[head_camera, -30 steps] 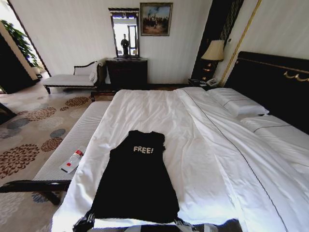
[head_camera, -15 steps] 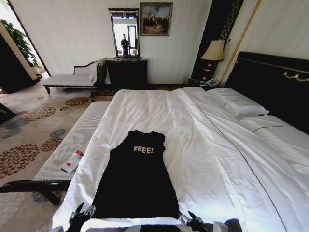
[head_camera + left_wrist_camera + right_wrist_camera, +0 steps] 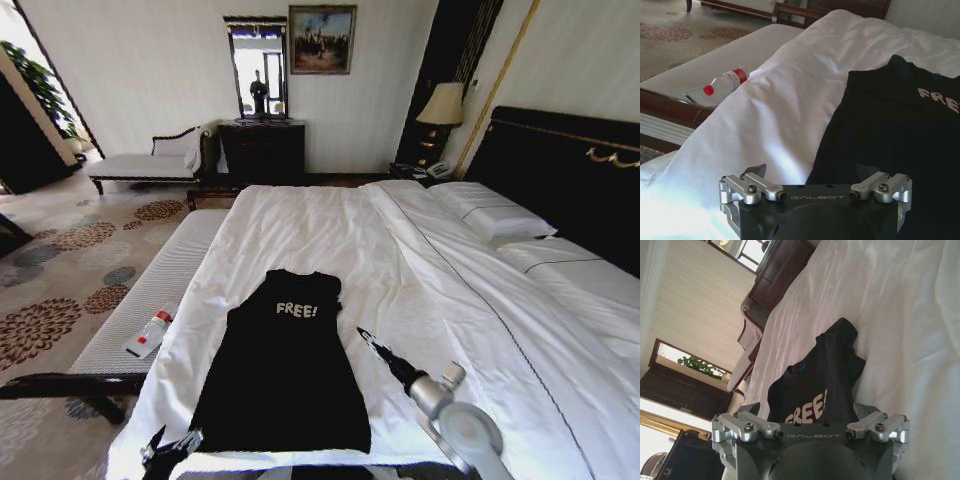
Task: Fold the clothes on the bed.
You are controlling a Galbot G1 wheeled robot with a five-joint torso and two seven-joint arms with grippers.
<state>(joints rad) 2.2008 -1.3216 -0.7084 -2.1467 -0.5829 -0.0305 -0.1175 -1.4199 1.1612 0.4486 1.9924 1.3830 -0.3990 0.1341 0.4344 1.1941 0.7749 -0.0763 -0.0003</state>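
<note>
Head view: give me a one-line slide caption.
Black "FREE!" T-shirt lies flat on the white bed; right gripper hovers beside it, left gripper at its bottom corner.

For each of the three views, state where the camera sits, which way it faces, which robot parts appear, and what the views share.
Head: high, facing forward and down the bed; right gripper, left gripper.
Left wrist: behind its open fingers, facing the T-shirt and a bottle.
Right wrist: behind its open fingers, facing the shirt's lettering.
Shared: T-shirt, white duvet.
</note>
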